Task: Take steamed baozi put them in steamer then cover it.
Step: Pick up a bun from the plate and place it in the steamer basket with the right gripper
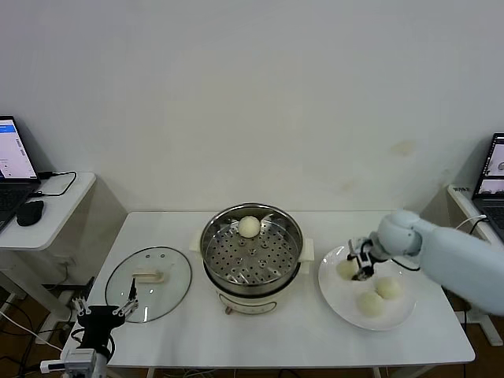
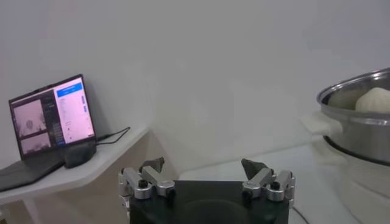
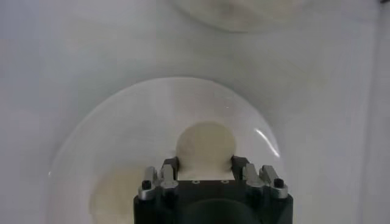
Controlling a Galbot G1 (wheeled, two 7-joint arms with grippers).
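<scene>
- The right gripper [image 1: 362,264] is down over the white plate [image 1: 394,321] at the right of the table, its fingers [image 3: 239,163] pinched on either side of one steamed baozi [image 3: 205,146], the leftmost of the three on the plate.
- In the right wrist view the gripper body covers the near part of that bun; only its far, rounded half shows.
- A second bun [image 1: 387,287] lies just to the right of the gripper and a third [image 1: 368,303] nearer the front edge. In the wrist view one of them is a pale patch partly cut off beside the gripper body.
- A fourth bun [image 1: 249,227] sits at the far side of the perforated tray inside the steamer [image 1: 251,253], which stands at the table's centre.
- The cover [image 1: 149,282] lies flat on the table to the left of the steamer, close beside it.
- The left gripper [image 1: 105,309] is parked at the near left corner of the table, just beside the cover's near edge, fingers spread and holding nothing.
- The left arm is cut off at the bottom of the head view.
- A laptop [image 2: 52,121] and mouse [image 1: 30,212] sit on a side table [image 1: 47,228] at the far left; the screen text is too small to read. A second laptop [image 1: 491,179] is cut off at the right edge.
- No brand or label is legible anywhere.
</scene>
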